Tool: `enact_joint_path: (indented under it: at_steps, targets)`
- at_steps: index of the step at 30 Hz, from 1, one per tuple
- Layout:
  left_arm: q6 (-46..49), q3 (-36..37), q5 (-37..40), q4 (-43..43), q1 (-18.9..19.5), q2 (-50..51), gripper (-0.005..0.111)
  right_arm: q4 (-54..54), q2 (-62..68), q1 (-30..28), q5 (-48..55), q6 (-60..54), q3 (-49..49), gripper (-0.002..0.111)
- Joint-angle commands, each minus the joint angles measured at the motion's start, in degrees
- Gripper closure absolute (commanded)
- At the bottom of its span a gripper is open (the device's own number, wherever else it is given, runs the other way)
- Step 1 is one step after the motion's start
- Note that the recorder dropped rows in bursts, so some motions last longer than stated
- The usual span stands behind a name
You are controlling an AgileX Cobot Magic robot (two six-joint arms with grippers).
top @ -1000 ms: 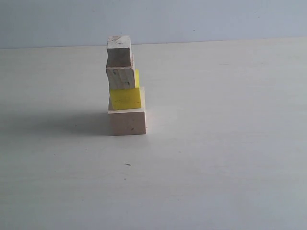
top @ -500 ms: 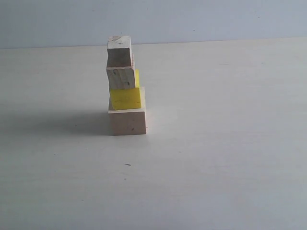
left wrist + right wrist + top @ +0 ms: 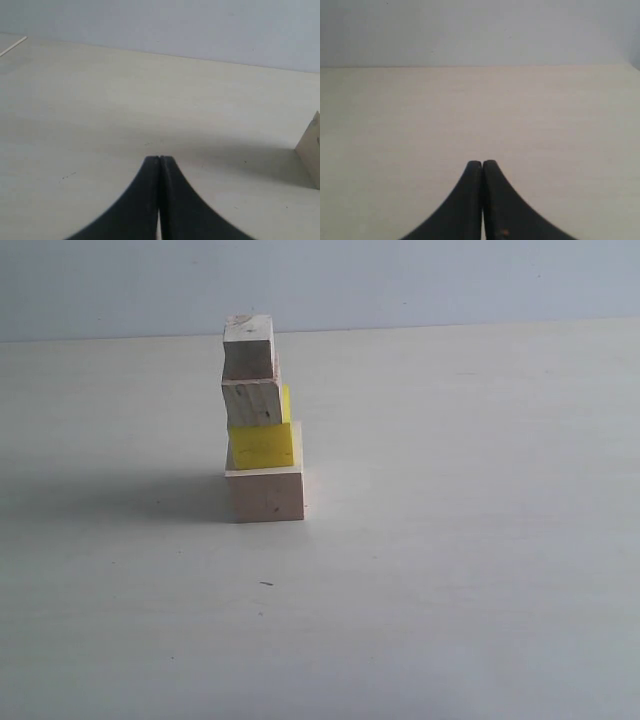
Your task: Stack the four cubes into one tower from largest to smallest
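Exterior view: your tower [image 3: 262, 420] stands four cubes high, left of centre, toward far edge of surface [image 3: 460, 570]. Left tool [image 3: 159, 159] pinched closed, empty, likely nearer tower. Right tool [image 3: 482, 162] likewise closed, empty.

Fingers [image 3: 142, 200] pressed together, table [image 3: 100, 100], cube [image 3: 311, 152] edge

A: What does the count come to?
B: Three plain pale wooden cubes [image 3: 265, 495] [image 3: 251, 402] [image 3: 248, 348] and one bright yellow cube [image 3: 262, 446], four altogether.
A: Anything besides?
B: Two black grippers [image 3: 159, 159] [image 3: 482, 162], one in each wrist view, and one pale flat tabletop [image 3: 450, 540].
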Motion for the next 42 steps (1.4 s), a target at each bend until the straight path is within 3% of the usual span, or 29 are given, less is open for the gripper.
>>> enact_joint_path:
  at_steps: [1, 42]
  targets:
    - [-0.2, 0.2, -0.1, -0.1, -0.3, -0.3, 0.107, -0.3, -0.4, -0.2, -0.7, 0.0, 0.3, 0.108]
    - [-0.2, 0.2, -0.1, -0.1, -0.3, -0.3, 0.107, 1.3, -0.4, -0.2, -0.9, 0.4, 0.3, 0.108]
